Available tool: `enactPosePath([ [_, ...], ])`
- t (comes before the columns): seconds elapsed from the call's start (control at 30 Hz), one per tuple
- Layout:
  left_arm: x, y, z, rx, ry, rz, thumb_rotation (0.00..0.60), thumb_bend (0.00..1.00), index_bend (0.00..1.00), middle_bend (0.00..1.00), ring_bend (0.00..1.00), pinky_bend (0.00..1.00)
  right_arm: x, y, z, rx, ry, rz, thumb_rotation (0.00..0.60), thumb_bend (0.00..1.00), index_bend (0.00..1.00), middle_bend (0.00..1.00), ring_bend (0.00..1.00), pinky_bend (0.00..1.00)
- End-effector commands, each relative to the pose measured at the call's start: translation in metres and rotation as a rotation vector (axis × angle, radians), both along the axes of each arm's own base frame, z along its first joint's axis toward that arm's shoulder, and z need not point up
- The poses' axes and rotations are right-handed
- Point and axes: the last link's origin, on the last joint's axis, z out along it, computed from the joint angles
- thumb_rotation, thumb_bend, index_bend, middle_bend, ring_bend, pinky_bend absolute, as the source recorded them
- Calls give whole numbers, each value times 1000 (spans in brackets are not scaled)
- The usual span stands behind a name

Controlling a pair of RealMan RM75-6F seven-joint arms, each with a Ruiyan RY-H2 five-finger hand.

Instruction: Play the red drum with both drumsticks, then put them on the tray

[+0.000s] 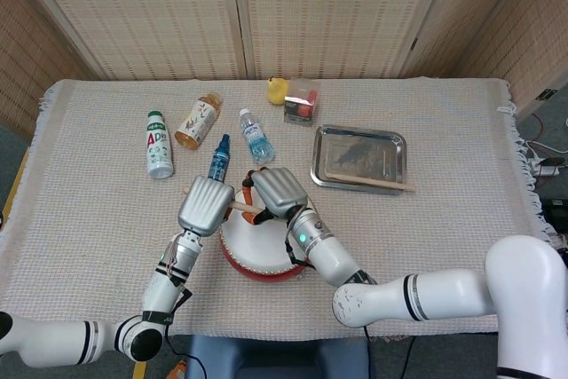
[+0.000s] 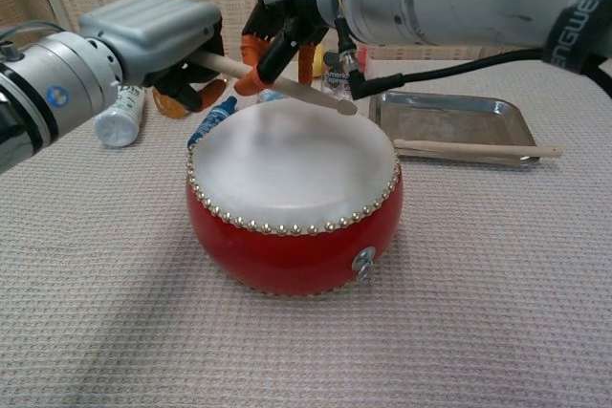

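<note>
- Two drumsticks: one drumstick (image 2: 287, 89) is gripped by the left hand (image 2: 158, 35), its long axis slanting down to the right, tip just above the red drum's (image 2: 292, 226) far rim.
- The second drumstick (image 2: 475, 150) lies lengthwise across the tray's (image 2: 449, 119) near edge, tip overhanging right.
- The right hand (image 2: 292, 16) has its orange-tipped fingers (image 2: 251, 49) curled around the held stick beside the left hand.
- Four bottles lie behind and to the left of the drum; one white bottle (image 1: 159, 145) reads "AD".
</note>
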Motion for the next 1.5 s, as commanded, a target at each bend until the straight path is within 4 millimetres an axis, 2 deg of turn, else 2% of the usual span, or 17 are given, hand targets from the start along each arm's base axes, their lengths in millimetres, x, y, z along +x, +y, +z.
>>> enactPosePath([
  [0.03, 0, 0, -1, 4, 12, -7, 600, 493, 965, 1000, 1000, 1000, 1, 0, -1, -2, 3, 2, 536, 358, 647, 324, 292, 512],
  [0.23, -1, -1, -3, 11, 39, -20, 600, 492, 927, 1000, 990, 1000, 2, 0, -2, -13, 16, 5, 541, 486, 705, 360, 343, 533],
  [0.4, 0, -3, -2, 22, 54, -48, 600, 492, 815, 988, 902, 1000, 1, -3, -2, -30, 26, -11, 589, 545, 768, 407, 405, 589],
  [0.73, 1, -8, -2, 27, 53, -85, 600, 486, 544, 707, 657, 990, 1, -7, -4, -50, 46, -22, 600, 610, 852, 469, 518, 698],
  [0.9, 0, -7, -3, 19, 52, -85, 600, 484, 415, 554, 518, 842, 3, -8, -3, -58, 54, -26, 600, 656, 885, 498, 573, 754],
  [1.13, -1, -6, -2, -1, 62, -72, 600, 484, 202, 287, 241, 465, 4, -8, 0, -80, 65, -25, 600, 722, 930, 530, 621, 809],
  [1.2, -1, -6, -2, -2, 62, -72, 600, 483, 167, 242, 195, 419, 4, -8, 0, -82, 66, -26, 600, 743, 937, 535, 629, 819],
  [1.37, -3, -5, 0, -1, 64, -64, 600, 484, 90, 193, 146, 379, 1, -8, 0, -80, 68, -32, 600, 757, 947, 541, 643, 834],
  [1.5, -6, -3, 3, 0, 74, -39, 600, 447, 22, 104, 44, 290, -1, -9, 2, -81, 67, -35, 600, 761, 947, 541, 645, 837],
])
